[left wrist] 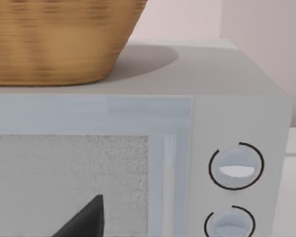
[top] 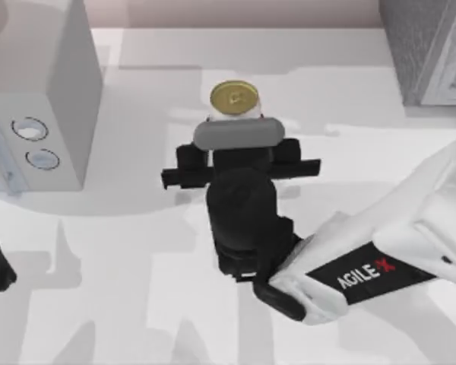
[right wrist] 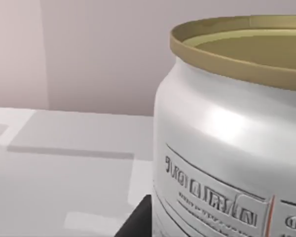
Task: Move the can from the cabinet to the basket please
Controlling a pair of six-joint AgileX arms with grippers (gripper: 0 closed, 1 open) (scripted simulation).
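White table [top: 349, 84], microwave [top: 42, 99] at its left, grey cabinet [top: 429, 46] far right.

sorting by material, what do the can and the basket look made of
The can looks like metal: smooth glossy white body with a soft highlight, printed label, dull gold rim. The basket looks like woven wicker, tan with fine ribbed rows; it could equally be a similar fibre.

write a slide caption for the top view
Right gripper reaches the gold-topped can mid-table; microwave at the left.
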